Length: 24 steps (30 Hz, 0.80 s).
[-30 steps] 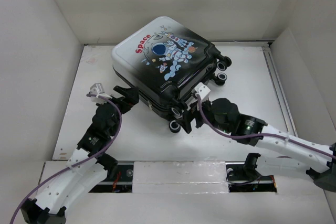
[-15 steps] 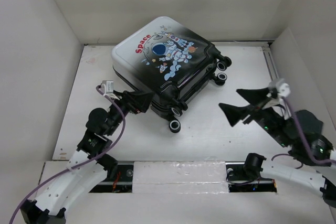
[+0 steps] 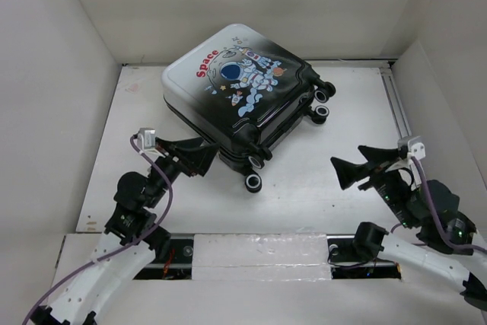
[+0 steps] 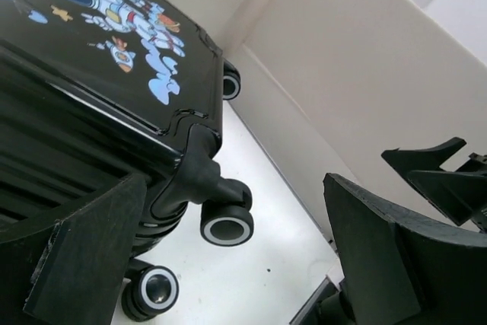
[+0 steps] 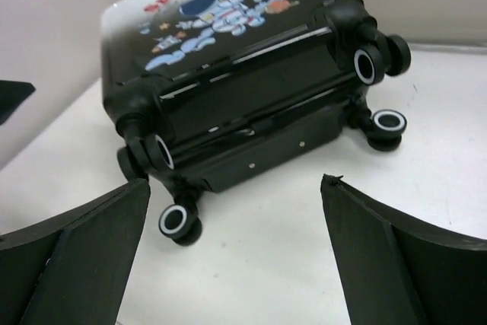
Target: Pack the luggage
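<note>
The luggage (image 3: 240, 93) is a black-and-white suitcase with an astronaut and a red "Space" print. It lies flat and shut at the back middle of the table, wheels (image 3: 252, 183) facing the near right. My left gripper (image 3: 194, 156) is open and empty, just off the case's near-left corner. In the left wrist view the case (image 4: 91, 74) and two wheels (image 4: 226, 227) sit between my left gripper's (image 4: 234, 188) spread fingers (image 4: 84, 256). My right gripper (image 3: 364, 167) is open and empty, well to the right of the case. The right wrist view shows the case (image 5: 243, 74) beyond my right gripper (image 5: 236, 184).
White walls enclose the table (image 3: 190, 195) on the left, back and right. A rail (image 3: 399, 112) runs along the right edge. The arm bases and a taped strip (image 3: 259, 249) lie along the near edge.
My right gripper has left the case's near wheel end and swung to the right and up. My left gripper shifted slightly along the case's near-left corner and drew back a little. The case has not moved.
</note>
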Each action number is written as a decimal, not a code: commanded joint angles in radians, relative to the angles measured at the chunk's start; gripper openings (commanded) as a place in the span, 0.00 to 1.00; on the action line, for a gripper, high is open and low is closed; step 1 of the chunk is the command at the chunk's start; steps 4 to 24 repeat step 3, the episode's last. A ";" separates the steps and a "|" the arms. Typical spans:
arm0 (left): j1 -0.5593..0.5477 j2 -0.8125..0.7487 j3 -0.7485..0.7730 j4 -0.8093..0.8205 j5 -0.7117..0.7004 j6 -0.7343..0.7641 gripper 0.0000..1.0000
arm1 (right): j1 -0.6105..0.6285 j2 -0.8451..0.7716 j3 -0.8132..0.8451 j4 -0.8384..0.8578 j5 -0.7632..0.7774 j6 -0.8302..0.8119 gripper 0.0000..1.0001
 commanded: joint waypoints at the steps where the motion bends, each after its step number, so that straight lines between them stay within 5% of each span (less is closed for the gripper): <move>1: -0.004 0.019 0.027 -0.011 0.012 0.024 1.00 | 0.007 0.000 -0.029 -0.004 0.054 0.018 1.00; 24: -0.004 0.054 0.036 -0.036 -0.030 0.024 1.00 | 0.007 0.000 -0.055 0.018 0.054 0.028 1.00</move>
